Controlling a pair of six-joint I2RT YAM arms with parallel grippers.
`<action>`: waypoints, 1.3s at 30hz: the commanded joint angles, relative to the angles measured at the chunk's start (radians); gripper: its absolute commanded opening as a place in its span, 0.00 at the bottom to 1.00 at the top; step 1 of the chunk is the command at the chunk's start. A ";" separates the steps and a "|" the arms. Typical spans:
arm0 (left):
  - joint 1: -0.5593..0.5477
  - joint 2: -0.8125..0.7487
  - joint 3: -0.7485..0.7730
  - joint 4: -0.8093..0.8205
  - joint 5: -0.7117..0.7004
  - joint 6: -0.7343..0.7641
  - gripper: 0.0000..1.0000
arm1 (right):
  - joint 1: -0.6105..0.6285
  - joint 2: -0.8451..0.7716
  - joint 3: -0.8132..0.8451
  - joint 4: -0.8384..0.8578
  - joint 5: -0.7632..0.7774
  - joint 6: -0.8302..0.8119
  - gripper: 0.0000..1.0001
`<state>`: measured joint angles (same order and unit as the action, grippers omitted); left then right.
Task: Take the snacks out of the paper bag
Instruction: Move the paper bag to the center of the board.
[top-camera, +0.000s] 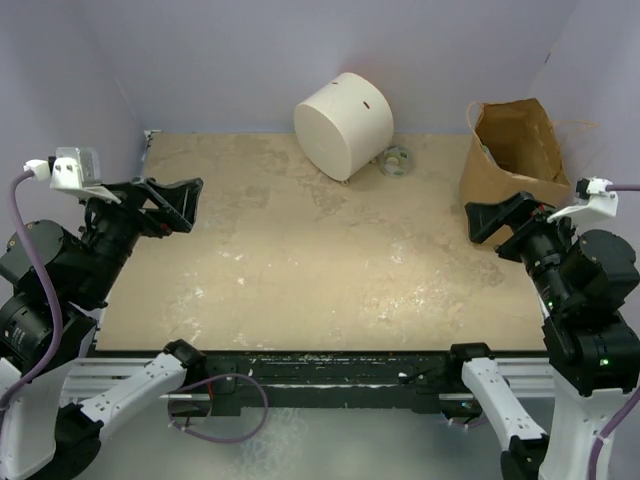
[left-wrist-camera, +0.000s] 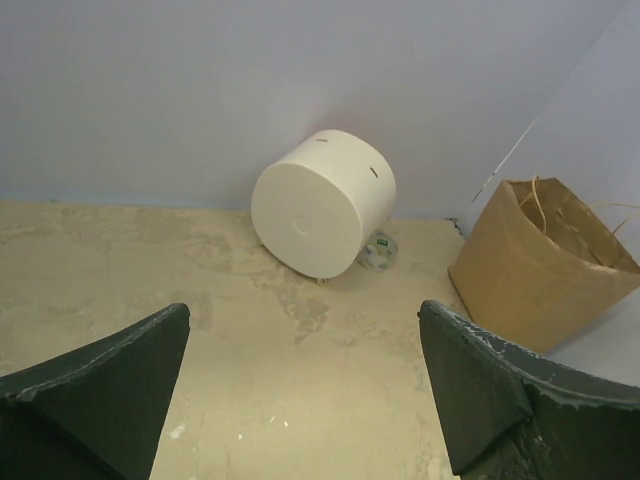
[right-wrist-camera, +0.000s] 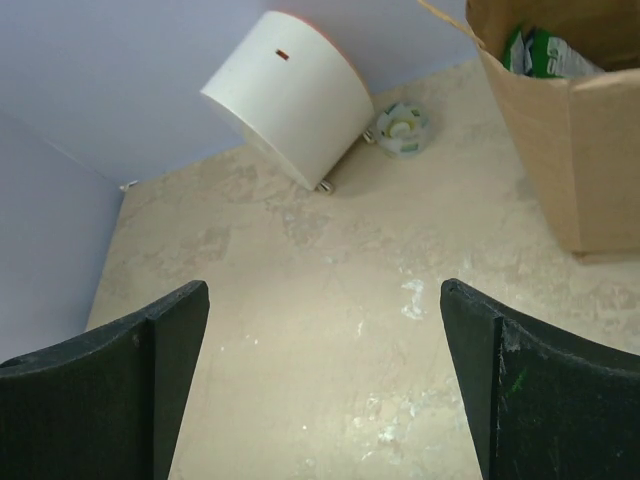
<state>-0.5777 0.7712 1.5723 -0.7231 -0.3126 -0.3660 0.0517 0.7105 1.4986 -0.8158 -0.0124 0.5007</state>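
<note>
While the left fingers (left-wrist-camera: 100, 400) and right fingers (right-wrist-camera: 530, 390) both gape wide, holding nothing, the brown kraft paper bag (top-camera: 515, 150) stands upper right on the beige surface (top-camera: 300, 260), green glossy foil snack packets (right-wrist-camera: 545, 52) inside.

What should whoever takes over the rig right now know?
Left claw: open, empty, over the left side of the table.
Right claw: open, empty, close in front of the paper bag.
The bag stands upright at the far right corner; green snacks show inside its mouth.
Done: nothing; no packet lies on the table.
Left: reach in and lift out every snack.
</note>
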 joint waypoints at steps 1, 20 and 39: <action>0.058 0.014 0.005 -0.060 0.122 -0.063 0.99 | 0.013 -0.013 -0.020 -0.076 0.056 0.050 0.99; 0.177 0.046 -0.116 -0.137 0.413 -0.252 0.99 | 0.036 0.119 -0.056 -0.088 0.209 0.010 0.99; 0.185 0.230 0.047 -0.121 0.300 -0.062 0.99 | 0.039 0.746 0.265 0.481 0.526 -0.542 0.99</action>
<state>-0.3996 0.9943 1.5589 -0.8825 0.0288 -0.5007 0.0860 1.4006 1.7298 -0.5327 0.5102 0.1238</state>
